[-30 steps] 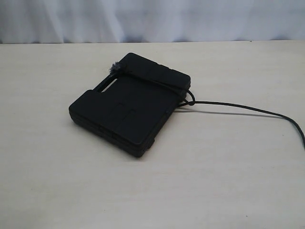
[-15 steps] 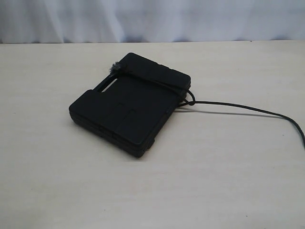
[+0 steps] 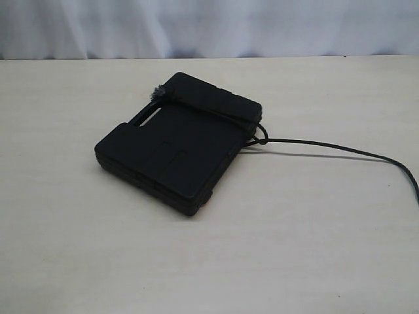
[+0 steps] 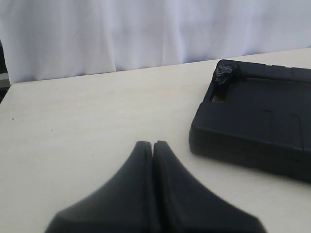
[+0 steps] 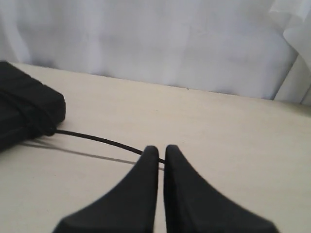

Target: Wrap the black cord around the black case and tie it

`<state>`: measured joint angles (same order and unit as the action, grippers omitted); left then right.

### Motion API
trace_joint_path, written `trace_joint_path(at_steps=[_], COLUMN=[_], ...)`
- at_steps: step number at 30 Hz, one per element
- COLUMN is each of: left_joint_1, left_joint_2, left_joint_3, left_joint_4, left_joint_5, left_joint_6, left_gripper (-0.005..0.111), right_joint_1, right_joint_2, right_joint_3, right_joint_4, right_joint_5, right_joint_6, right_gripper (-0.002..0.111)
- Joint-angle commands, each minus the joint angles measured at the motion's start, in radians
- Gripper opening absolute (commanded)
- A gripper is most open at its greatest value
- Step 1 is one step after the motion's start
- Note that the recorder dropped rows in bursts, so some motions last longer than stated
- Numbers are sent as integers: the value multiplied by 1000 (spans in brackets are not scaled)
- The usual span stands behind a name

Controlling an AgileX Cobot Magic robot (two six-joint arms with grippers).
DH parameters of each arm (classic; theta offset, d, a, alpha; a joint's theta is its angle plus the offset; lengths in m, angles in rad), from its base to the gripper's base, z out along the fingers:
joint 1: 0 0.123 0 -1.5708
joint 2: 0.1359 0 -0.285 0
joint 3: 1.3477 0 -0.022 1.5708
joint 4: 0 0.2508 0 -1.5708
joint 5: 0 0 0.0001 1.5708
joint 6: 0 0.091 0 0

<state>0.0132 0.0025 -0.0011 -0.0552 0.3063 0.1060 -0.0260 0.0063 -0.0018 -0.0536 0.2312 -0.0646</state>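
Observation:
The black case (image 3: 177,147) lies flat on the table, its handle slot at the far end. The black cord (image 3: 327,145) crosses the case's far end, with its frayed tuft (image 3: 157,93) at the slot corner and a loop at the right corner. From there it runs, lifted off the table, past the right edge of the exterior view. Neither gripper shows in that view. In the left wrist view my left gripper (image 4: 153,143) is shut and empty, short of the case (image 4: 257,126). My right gripper (image 5: 161,148) is shut on the cord (image 5: 97,139), away from the case (image 5: 24,104).
The pale wooden table (image 3: 98,248) ends at a white curtain (image 3: 209,26) along its far edge. Nothing but the case and the cord lies on it.

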Motion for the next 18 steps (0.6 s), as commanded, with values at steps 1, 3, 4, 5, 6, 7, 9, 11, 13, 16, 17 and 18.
trace_joint_path(at_steps=[1,3,4,5,6,7,9,11,13,16,17,18], left_joint_1=[-1,-1,-1,-1,-1,-1,-1,-1,-1,-1,-1,-1], left_joint_2=[-3,-3,-3,-3,-3,-3,-3,-3,-3,-3,-3,-3], left_joint_3=[1,1,1,1,1,1,1,1,1,1,1,1], left_joint_4=[-7,-7,-7,-7,-7,-7,-7,-7,-9,-9,-9,-9], left_joint_5=[-5,-5,-5,-5,-5,-5,-5,-5,0,0,0,0], left_joint_6=[2,2,2,2,2,2,2,2,2,2,2,2], left_gripper=[0,0,0,0,0,0,0,0,0,0,0,0], right_joint_1=[-8,-8,-8,-8,-8,-8,-8,-8,-8,-8,-8,-8], right_joint_2=[-6,-6,-6,-6,-6,-6,-6,-6,-6,-6,-6,-6], right_joint_3=[2,2,2,2,2,2,2,2,2,2,2,2], right_joint_4=[-19,-19,-19,-21,-21,-21,-21,-21,-23,-28,-29,-29], right_joint_5=[-26,-22,-18,-18,-18,-18,-14,36,82,82,82,82], right_joint_6=[187,189,189,189,189,189,187,187,181,105,99,96], right_gripper=[4,4,4,4,4,4,4,4,4,4,4,4])
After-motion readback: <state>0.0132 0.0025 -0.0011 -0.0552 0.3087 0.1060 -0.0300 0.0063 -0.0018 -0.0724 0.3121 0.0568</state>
